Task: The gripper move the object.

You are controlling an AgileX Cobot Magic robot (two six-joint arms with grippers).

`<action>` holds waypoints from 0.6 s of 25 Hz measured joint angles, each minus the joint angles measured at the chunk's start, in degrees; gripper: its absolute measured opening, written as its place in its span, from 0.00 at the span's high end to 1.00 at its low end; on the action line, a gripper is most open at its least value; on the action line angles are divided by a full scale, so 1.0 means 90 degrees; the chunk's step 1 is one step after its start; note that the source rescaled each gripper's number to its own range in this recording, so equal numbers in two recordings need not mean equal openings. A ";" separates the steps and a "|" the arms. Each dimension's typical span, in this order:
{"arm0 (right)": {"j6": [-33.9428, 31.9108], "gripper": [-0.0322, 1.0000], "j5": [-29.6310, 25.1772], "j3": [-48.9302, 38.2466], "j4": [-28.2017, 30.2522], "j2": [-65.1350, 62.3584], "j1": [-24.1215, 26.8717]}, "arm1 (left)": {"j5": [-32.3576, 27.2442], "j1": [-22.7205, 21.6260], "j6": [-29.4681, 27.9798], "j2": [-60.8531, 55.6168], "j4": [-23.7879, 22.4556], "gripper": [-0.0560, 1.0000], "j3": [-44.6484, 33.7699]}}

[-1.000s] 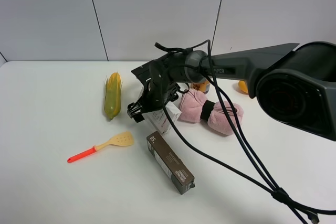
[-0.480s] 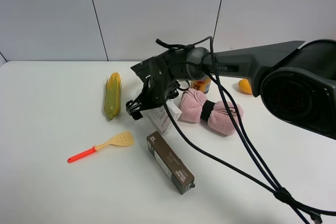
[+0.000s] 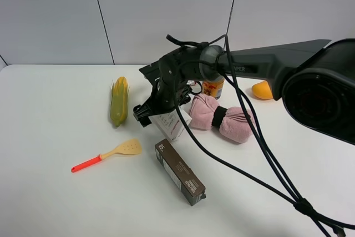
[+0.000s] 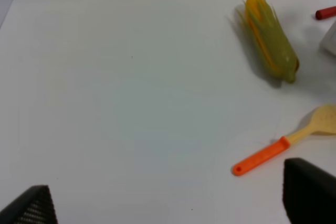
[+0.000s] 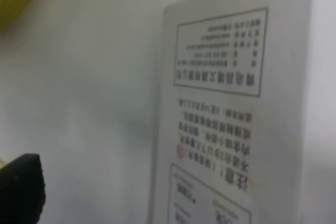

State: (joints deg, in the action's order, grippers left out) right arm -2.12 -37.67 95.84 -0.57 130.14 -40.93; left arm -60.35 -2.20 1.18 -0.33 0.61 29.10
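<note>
The long white carton with grey print and a small red mark lies on the table between the corn and a pink towel roll. My right gripper, a black claw on a dark grey arm, hangs low over the carton's end nearest the corn and hides part of it. In the right wrist view the carton fills the right half of the frame, and one black fingertip stands apart from its edge, with bare table between them. My left gripper is open and empty, far from the carton.
A dark brown carton marked "05" lies in front of the white one. A spatula with an orange handle lies front left. A can and an orange fruit stand behind the towel. Black cables trail across the right side.
The right arm's wrist has turned and lifted slightly, uncovering the can behind it. The claw stays over the white carton, which has hardly moved.
</note>
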 joint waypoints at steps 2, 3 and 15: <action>0.0000 0.00 -0.0012 -0.0007 -0.0057 -0.0086 0.0000 | 0.0000 0.0000 0.0000 0.0000 0.0000 0.00 0.0000; 0.0006 0.00 -0.0012 -0.0007 -0.0057 -0.0162 0.0000 | 0.0000 0.0000 0.0000 0.0000 0.0000 0.00 0.0000; 0.0112 0.00 -0.0224 -0.0007 -0.0057 -0.1755 0.0000 | 0.0000 0.0000 0.0000 0.0000 0.0000 0.00 0.0000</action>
State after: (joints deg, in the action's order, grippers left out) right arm -1.11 -39.68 95.78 -1.09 114.34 -40.93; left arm -60.35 -2.20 1.18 -0.33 0.61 29.10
